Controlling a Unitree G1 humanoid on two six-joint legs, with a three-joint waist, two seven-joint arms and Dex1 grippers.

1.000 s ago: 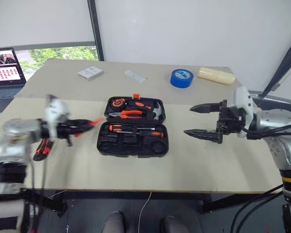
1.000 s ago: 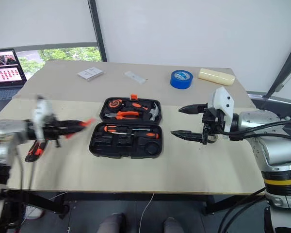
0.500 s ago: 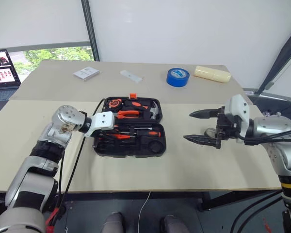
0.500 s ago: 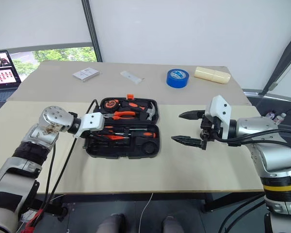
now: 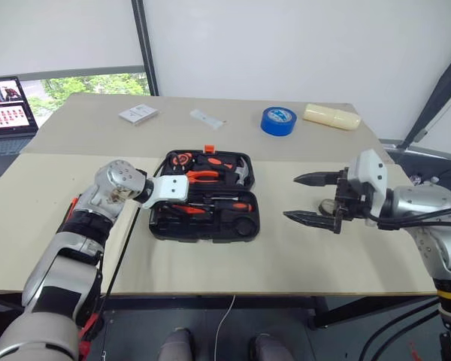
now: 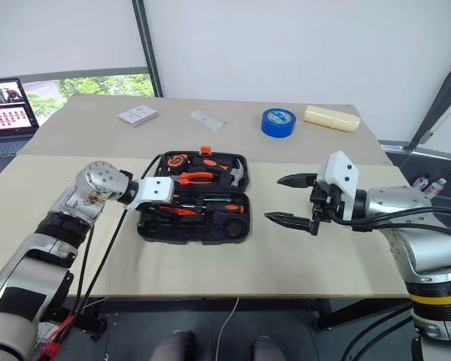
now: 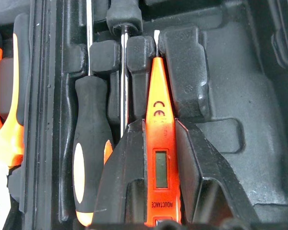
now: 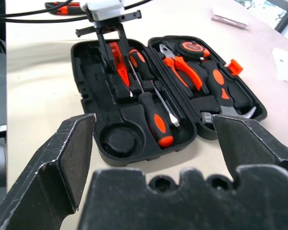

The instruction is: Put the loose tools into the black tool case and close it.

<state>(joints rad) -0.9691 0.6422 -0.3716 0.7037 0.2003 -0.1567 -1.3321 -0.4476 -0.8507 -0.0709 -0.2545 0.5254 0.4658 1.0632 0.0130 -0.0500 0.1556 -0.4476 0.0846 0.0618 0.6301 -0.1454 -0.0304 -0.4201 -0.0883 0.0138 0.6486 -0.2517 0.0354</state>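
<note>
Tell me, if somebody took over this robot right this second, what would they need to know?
Left gripper: shut on the slim orange tester screwdriver, lowering it into a slot of the open black tool case.
Right gripper: open, empty, hovering to the case's right.
Done: two orange-and-black screwdrivers lie in the case's near half; pliers, hammer and tape measure sit in the far half.
Left: release the tester, fetch the utility knife from the table beyond the left arm, close the case. I can spot the small tape roll on the table behind the right gripper's fingers.

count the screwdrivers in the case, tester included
3: a black-and-orange screwdriver, a second screwdriver beside it, the orange tester in the left gripper; all in the tool case's front half.
</note>
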